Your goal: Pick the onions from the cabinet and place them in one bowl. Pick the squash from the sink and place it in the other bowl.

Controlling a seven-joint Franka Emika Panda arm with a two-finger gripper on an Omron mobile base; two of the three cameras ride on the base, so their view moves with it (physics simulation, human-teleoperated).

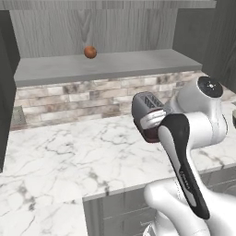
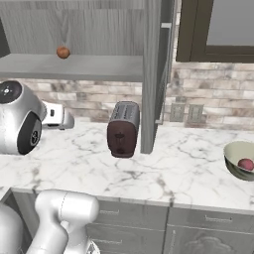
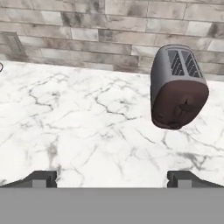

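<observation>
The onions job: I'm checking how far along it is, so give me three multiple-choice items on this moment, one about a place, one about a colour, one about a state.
1. Where is the orange-brown onion?
A. on the cabinet shelf
B. in the bowl
C. on the counter

2. What colour is the onion lying in the bowl?
A. dark green
B. white
C. reddish-purple

3. How does the gripper stand?
A. shut on an onion
B. open and empty
C. shut on the toaster

Key: 1 A, it sits on the grey shelf in both base views. 2 C, a reddish-purple onion shows inside the rim. 3 B, the hand view shows the fingertips wide apart over bare counter, short of the toaster.
</observation>
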